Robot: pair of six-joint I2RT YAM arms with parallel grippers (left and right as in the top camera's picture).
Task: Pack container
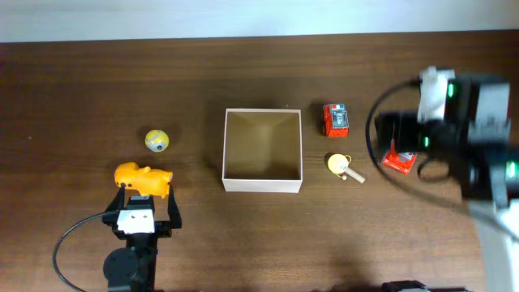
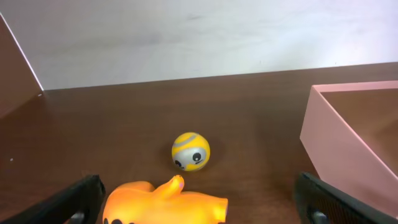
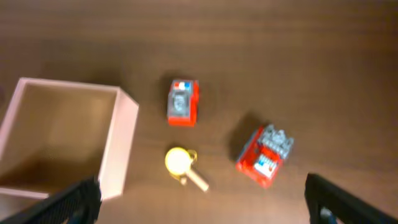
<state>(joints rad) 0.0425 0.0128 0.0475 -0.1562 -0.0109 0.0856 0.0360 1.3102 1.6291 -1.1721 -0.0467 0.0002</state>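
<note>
The container (image 1: 262, 185), a square white-walled box with a tan inside, stands open-topped mid-table with nothing in it. An orange toy animal (image 1: 143, 178) lies left of it, and a yellow-grey ball (image 1: 157, 141) sits just beyond. My left gripper (image 2: 202, 208) is open, well above the table, its fingers above and short of the orange toy (image 2: 165, 205) without touching it. My right gripper (image 3: 205, 205) hangs open, high above a red toy car (image 3: 183, 102), a yellow toy with a stick (image 3: 180, 163) and a red block toy (image 3: 266, 155).
The right arm (image 1: 462, 122) and its cable loop over the table's right side, partly covering the red block toy (image 1: 398, 161). The container's wall (image 2: 348, 149) rises right of the left gripper. A pale wall borders the far table edge.
</note>
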